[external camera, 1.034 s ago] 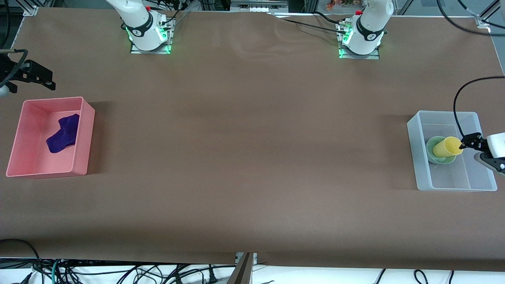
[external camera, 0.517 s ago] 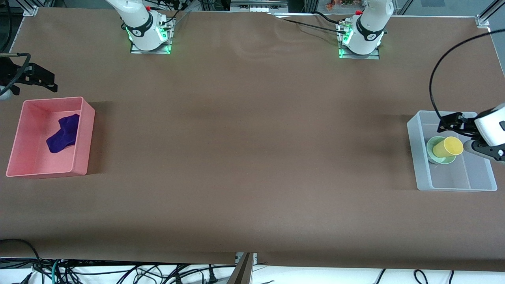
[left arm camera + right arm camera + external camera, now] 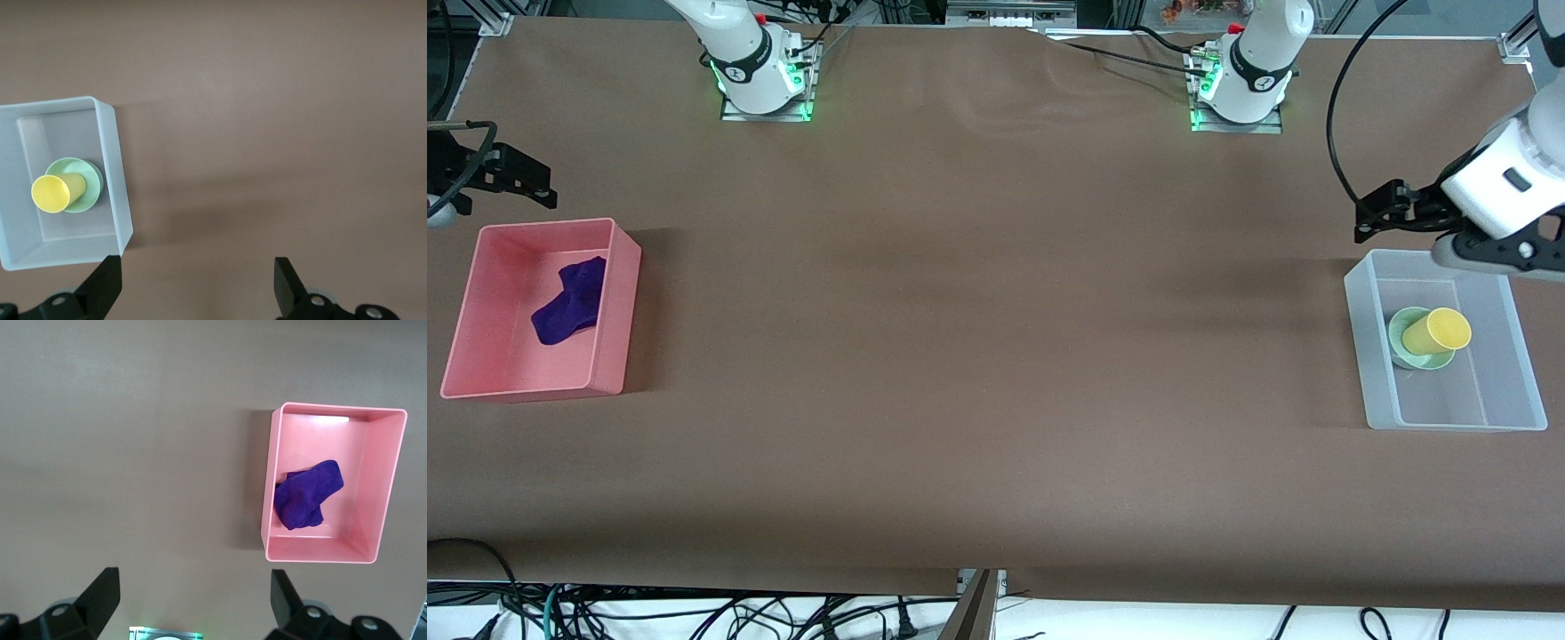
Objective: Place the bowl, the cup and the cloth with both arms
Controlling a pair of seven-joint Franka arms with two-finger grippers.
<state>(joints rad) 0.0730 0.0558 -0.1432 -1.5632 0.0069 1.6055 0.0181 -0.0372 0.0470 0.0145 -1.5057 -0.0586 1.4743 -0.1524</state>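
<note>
The yellow cup [image 3: 1435,332] leans tilted in the mint-green bowl [image 3: 1407,339], inside a clear bin [image 3: 1360,329] at the left arm's end of the table. My left gripper [image 3: 1371,214] is open and empty, up in the air over the table beside the bin's corner nearest the bases. The left wrist view shows the cup [image 3: 56,192], the bowl [image 3: 92,183] and the bin [image 3: 115,160] below the open gripper [image 3: 197,290]. The purple cloth [image 3: 569,300] lies in a pink bin [image 3: 618,302] at the right arm's end. My right gripper [image 3: 541,185] is open and empty, in the air by that bin; its wrist view shows the cloth [image 3: 308,495].
Both arm bases [image 3: 765,84] [image 3: 1240,93] stand along the table edge farthest from the front camera. The brown table [image 3: 996,338] stretches between the two bins. The pink bin [image 3: 270,487] and the right gripper [image 3: 193,600] show in the right wrist view.
My left gripper has lifted away from the cup and out of the clear bin, moving toward the bases; the cup stays in the bowl. The right gripper has barely moved.
</note>
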